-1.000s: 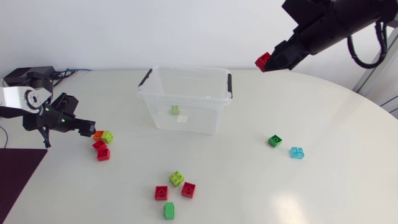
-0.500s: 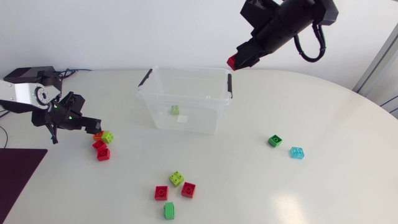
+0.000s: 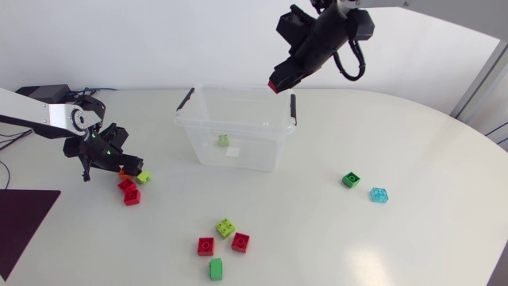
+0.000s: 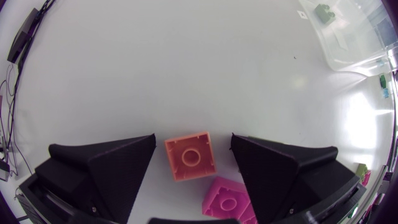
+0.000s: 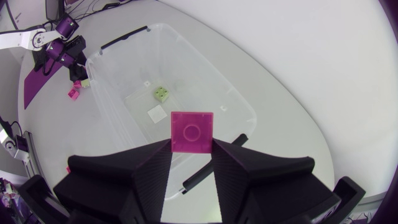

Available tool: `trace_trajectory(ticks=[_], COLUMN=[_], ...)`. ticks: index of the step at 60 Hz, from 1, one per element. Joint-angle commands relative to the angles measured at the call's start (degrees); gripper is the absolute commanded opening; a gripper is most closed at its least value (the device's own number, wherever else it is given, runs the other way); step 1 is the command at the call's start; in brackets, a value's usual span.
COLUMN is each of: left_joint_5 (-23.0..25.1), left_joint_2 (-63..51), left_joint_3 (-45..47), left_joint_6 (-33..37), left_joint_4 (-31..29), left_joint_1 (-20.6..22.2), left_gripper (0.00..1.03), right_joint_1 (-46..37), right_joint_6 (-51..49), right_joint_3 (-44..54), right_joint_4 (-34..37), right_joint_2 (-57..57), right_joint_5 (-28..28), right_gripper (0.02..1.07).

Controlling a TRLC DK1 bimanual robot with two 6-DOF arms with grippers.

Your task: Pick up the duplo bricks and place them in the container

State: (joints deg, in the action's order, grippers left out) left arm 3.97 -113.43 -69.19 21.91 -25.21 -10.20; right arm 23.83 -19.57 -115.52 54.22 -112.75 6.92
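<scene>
1. Swinging in from the table's right side, the right gripper [image 3: 275, 83] now hangs over the container's [image 3: 236, 157] back right corner, by the black handle.
2. Its fingers are clamped on a red brick [image 5: 191, 131], one on each side. The wrist view looks down into the container, and the brick sits about over the rim, not the middle.
3. A lime brick [image 3: 224, 140] already lies inside.
4. The left gripper [image 4: 193, 144] has closed in on the cluster at the table's left. Its fingers are wide apart, straddling an orange brick [image 4: 190, 157]. Neither finger touches it, so it holds nothing.
5. A second red brick [image 4: 227, 200] lies against the orange one, on the gripper's side.
6. Judgement: the drop on the right looks near, maybe after a bit more travel inward. The left looks ready to close on the orange brick.
7. Most of the task remains: a green brick [image 3: 351, 180], a blue brick [image 3: 379, 195] and the front group [image 3: 225, 228] are untouched on the table.
</scene>
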Motion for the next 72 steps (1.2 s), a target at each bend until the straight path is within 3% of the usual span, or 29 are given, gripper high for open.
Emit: trace_trajectory(ticks=[1, 3, 7, 11, 16, 21, 30, 46, 60, 65, 72], left_joint_5=[-0.72, -0.72, -0.72, -0.80, -0.80, -2.03, -3.79, -3.70, -3.53, -3.53, -3.44], left_joint_2=[-1.89, -2.06, -2.33, -2.50, -2.76, -2.85, -1.53, 5.76, 14.99, 16.66, 16.31], left_joint_3=[-1.65, -1.65, -1.65, -1.65, -1.48, -1.65, -2.71, -8.86, -16.15, -20.90, -24.94], left_joint_6=[-1.52, -1.52, -1.52, -1.43, -1.43, -1.43, -1.35, -0.91, -3.54, -6.35, -8.64], left_joint_4=[-0.72, -0.72, -0.72, -0.72, -0.72, -2.21, -5.73, -13.81, -21.81, -25.24, -26.47], left_joint_1=[0.44, 0.44, 0.53, 0.62, 0.88, 1.32, 2.02, 3.25, 12.22, 18.19, 22.15], left_gripper=[0.63, 0.58, 0.47, 0.45, 0.43, 0.41, 0.38, 0.38, 0.38, 0.38, 0.38], right_joint_1=[1.65, 2.00, 2.88, 3.85, 4.38, 4.11, 1.92, -8.45, -11.35, -13.64, -15.75], right_joint_6=[1.47, 1.64, 2.08, 2.17, 2.26, 2.79, 4.28, 3.31, 3.40, 4.19, 4.37], right_joint_3=[-1.81, -1.98, -2.42, -2.78, -3.39, -2.95, 3.99, 25.17, 40.47, 45.83, 50.40], right_joint_4=[0.36, 0.36, 0.19, -0.51, -1.13, -0.95, -0.78, -0.87, -2.62, -3.50, -4.56], right_joint_2=[-3.09, -3.71, -4.94, -6.61, -7.84, -6.34, 2.09, 20.64, 29.43, 31.10, 32.33], right_joint_5=[-0.50, -0.59, -1.56, -2.96, -4.37, -4.46, -4.54, -4.46, -5.16, -6.04, -6.83], right_gripper=[0.36, 0.37, 0.50, 0.62, 0.92, 1.01, 1.02, 1.02, 1.02, 1.02, 1.02])
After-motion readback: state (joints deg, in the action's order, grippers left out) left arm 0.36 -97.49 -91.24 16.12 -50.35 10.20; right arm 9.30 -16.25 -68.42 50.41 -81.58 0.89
